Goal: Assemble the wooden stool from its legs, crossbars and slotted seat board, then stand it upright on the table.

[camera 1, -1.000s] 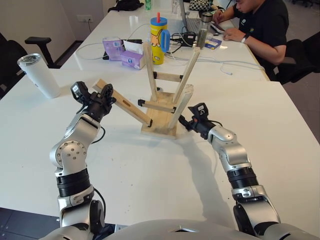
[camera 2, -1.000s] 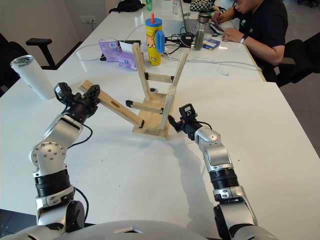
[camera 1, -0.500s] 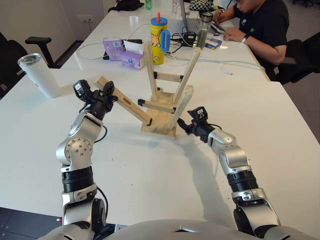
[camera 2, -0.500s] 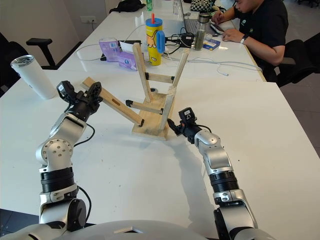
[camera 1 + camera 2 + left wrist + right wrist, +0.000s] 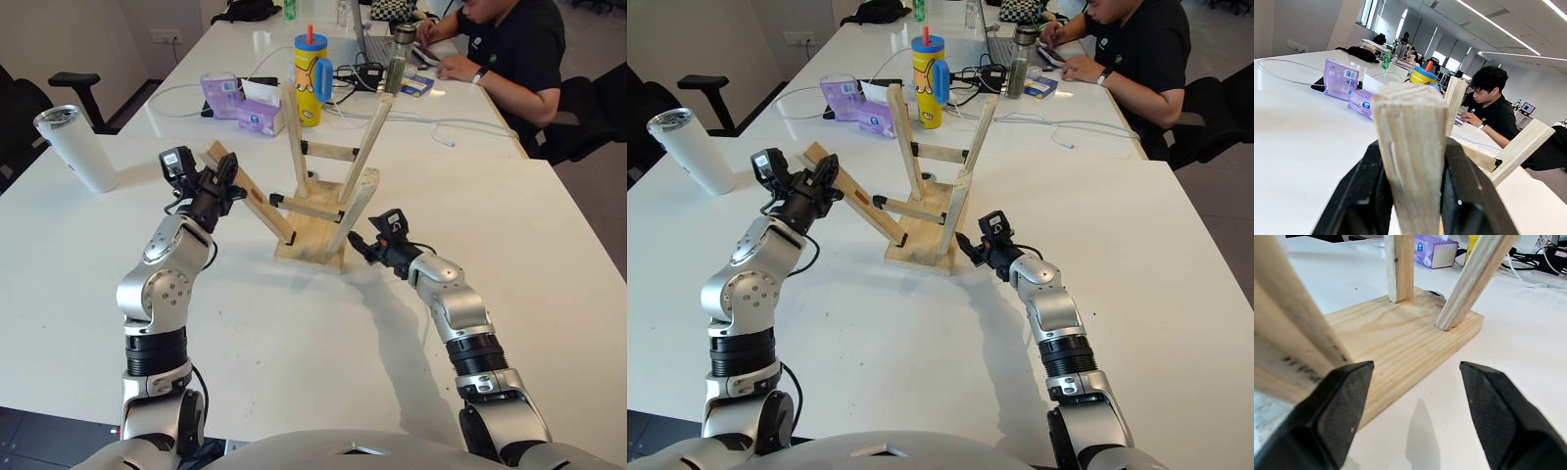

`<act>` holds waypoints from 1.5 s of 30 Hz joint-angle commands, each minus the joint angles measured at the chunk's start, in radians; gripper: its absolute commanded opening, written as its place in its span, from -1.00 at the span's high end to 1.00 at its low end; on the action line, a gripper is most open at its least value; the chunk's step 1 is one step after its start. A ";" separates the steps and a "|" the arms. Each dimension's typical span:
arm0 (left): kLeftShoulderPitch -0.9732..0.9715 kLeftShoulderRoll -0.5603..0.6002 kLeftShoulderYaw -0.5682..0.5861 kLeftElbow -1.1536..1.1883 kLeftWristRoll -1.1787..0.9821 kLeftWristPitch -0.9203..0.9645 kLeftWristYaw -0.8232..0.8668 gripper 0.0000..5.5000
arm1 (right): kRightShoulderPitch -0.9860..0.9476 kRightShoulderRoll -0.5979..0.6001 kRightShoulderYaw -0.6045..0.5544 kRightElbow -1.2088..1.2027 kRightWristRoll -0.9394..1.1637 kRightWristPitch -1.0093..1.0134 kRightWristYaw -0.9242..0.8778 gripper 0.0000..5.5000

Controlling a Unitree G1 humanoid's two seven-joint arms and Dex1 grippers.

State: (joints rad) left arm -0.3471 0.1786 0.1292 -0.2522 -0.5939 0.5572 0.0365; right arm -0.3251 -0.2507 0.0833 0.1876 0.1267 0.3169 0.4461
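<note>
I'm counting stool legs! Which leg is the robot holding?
The slanting leg, gripped by the left gripper; the other legs stick up from the seat board.

Left pincer (image 5: 219, 182), leg (image 5: 259, 205) slanting to seat board (image 5: 310, 247)

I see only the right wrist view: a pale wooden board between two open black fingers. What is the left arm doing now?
Observer: The left gripper has its fingers shut on a loose pale wooden leg, tilted down toward the flat wooden seat board.
Operator: Does its lower end touch the board?
Observer: It ends at the board's left front corner; whether it sits in a slot I cannot tell.
Operator: Is a crossbar near it?
Observer: Yes, a short wooden crossbar points its black-tipped free end at that leg.
</note>
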 commanded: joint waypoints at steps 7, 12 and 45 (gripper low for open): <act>0.033 0.041 -0.106 0.030 0.167 -0.014 -0.063 0.63 | -0.054 -0.097 -0.062 -0.103 0.070 0.019 0.129 -0.19; 0.052 0.043 -0.125 0.022 0.208 -0.033 -0.088 0.63 | -0.092 -0.101 -0.097 -0.138 0.106 0.061 0.129 -0.19; 0.053 0.032 -0.223 0.087 0.396 -0.104 -0.217 -0.05 | -0.231 -0.053 -0.263 -0.314 0.453 0.299 0.045 -0.19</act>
State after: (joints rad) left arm -0.3128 0.2482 -0.1196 -0.1630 -0.1559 0.4305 -0.1671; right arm -0.5431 -0.3125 -0.1618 -0.1094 0.5526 0.5992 0.5021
